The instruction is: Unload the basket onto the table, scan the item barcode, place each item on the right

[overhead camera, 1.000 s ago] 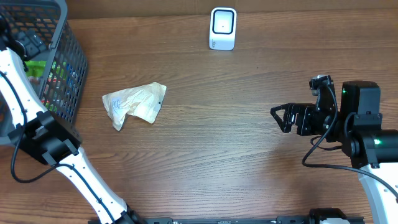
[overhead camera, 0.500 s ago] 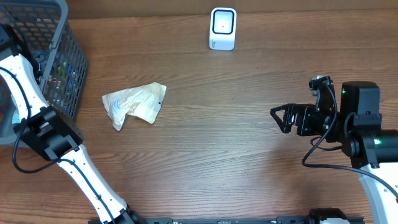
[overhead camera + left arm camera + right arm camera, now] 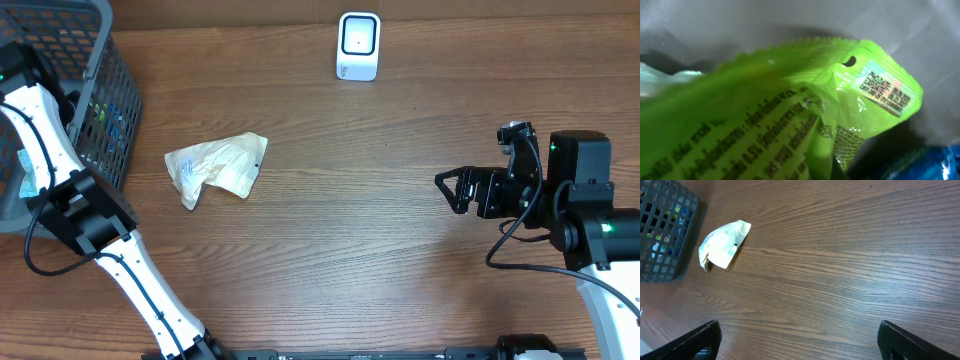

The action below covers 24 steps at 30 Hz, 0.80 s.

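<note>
Left hand's camera alone shows the green packet (image 3: 765, 100).

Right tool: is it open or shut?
Open. The right tool's fingers stand far apart at the wrist view's lower corners, only table between them, nothing held.

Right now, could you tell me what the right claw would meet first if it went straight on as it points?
Mostly bare table. The open right claw points down at the table, the likeliest first contact, though height is unclear; the crumpled pale packet lies well off-line.
</note>
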Each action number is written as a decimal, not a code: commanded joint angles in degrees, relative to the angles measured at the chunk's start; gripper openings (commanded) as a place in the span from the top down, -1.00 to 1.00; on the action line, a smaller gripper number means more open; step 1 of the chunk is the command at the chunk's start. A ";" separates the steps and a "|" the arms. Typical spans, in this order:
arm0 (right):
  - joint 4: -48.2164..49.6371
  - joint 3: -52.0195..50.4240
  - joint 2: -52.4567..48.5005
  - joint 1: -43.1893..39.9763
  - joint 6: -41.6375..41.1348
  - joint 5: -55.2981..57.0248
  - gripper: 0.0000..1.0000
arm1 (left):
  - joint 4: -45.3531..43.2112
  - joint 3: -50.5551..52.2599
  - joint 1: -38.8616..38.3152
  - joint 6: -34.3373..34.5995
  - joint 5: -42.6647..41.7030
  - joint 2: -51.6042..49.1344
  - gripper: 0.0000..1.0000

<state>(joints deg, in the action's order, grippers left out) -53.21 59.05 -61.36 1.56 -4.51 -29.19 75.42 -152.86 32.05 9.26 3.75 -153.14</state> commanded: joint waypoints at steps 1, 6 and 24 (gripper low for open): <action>0.09 1.55 0.20 0.31 -0.24 -0.48 -1.00 | 2.51 1.51 -0.79 0.24 0.63 -7.23 0.92; 0.11 1.55 0.20 0.31 -0.24 -0.48 -1.00 | 6.19 -4.28 -0.61 0.24 -3.04 -7.04 0.92; -0.07 1.55 0.20 0.31 -0.22 -0.48 -1.00 | 14.12 -27.19 -0.52 -0.07 -3.13 14.95 0.92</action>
<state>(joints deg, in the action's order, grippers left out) -53.36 59.05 -61.36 1.54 -4.49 -29.19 89.27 -177.64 31.83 9.28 0.25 -146.87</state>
